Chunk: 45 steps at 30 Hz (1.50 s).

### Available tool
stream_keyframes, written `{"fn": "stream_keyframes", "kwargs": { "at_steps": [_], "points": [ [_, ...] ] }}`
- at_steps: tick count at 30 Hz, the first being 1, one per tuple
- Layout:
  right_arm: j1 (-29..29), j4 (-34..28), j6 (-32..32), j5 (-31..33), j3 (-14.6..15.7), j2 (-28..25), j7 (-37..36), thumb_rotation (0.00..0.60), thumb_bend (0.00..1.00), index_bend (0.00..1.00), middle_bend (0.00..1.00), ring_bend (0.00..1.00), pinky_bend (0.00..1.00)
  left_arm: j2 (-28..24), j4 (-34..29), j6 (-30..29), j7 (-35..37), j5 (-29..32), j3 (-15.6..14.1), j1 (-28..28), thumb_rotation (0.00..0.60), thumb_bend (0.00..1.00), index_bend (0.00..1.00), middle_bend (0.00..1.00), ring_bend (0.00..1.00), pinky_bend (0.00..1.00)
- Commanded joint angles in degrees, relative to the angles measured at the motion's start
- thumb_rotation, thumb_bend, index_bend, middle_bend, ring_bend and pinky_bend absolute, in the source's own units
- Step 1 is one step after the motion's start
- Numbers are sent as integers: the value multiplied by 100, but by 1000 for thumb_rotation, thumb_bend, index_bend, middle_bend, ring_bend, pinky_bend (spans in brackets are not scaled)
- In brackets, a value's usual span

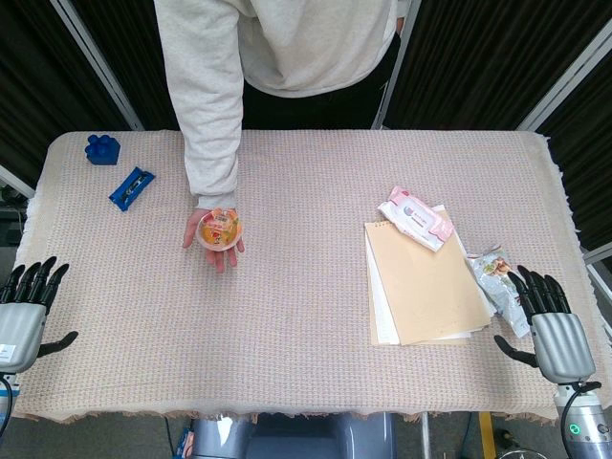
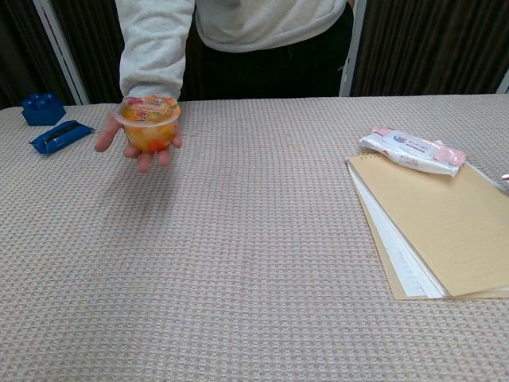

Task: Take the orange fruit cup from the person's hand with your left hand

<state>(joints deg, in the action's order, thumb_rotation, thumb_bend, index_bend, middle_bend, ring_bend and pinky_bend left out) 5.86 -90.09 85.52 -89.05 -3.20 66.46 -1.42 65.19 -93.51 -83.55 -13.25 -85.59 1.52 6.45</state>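
Note:
The orange fruit cup [image 1: 221, 231] [image 2: 148, 122] is a clear cup with orange fruit and a printed lid. It rests upright on the person's hand [image 1: 212, 239] [image 2: 137, 143], held out above the table's left half. My left hand [image 1: 26, 308] lies at the table's near left edge, fingers spread and holding nothing, well to the left of and nearer than the cup. Over at the near right edge my right hand [image 1: 555, 325] also lies with fingers apart and nothing in it. Neither hand shows in the chest view.
A blue block [image 1: 102, 148] [image 2: 43, 107] and a blue packet [image 1: 131, 186] [image 2: 60, 135] lie at the far left. A tan notebook [image 1: 427, 282] [image 2: 445, 227] with a pink wipes pack [image 1: 415, 217] [image 2: 411, 150] lies on the right, a snack packet [image 1: 497, 282] beside my right hand.

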Motion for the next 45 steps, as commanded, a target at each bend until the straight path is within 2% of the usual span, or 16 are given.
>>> {"fn": "stream_keyframes", "kwargs": {
  "at_steps": [1,19,24,26,30,35,37,41,45],
  "points": [
    [-2,-5,0,0,3,-5,-4,600,116,0,0,0,0,-3,-7,-1,-4,-2,-3,-2,600,0,0,0,0,0],
    [10,-57,-79,42,18,-31,24,600,115,0,0,0,0,-102,-116,213,-25,70,-15,81,600,0,0,0,0,0],
    [9,-67,-114,73,25,-47,-5,600,116,0,0,0,0,-354,-598,568,-210,234,63,286,600,0,0,0,0,0],
    [6,-81,-114,63,33,-67,-25,600,115,0,0,0,0,-553,-947,813,-500,347,168,483,600,0,0,0,0,0],
    [12,-97,-135,31,58,-84,-24,600,115,0,0,0,0,-775,-1559,1217,-1051,737,480,886,600,0,0,0,0,0],
    [26,-108,-181,34,71,-102,-19,600,116,0,0,0,0,-913,-2302,1808,-1757,1638,1052,1616,600,0,0,0,0,0],
    [27,-112,-190,44,70,-110,-32,600,116,0,0,0,0,-897,-2403,1940,-2070,1923,1211,1870,600,15,0,0,0,0],
    [31,-112,-210,48,77,-132,-77,600,117,0,0,0,0,-701,-2554,2221,-2783,2951,1553,2548,600,40,0,0,0,0],
    [31,-122,-237,56,90,-155,-110,600,115,0,0,0,0,-464,-2510,2351,-3431,3925,1706,3174,600,70,8,0,0,16]
  ]
}}
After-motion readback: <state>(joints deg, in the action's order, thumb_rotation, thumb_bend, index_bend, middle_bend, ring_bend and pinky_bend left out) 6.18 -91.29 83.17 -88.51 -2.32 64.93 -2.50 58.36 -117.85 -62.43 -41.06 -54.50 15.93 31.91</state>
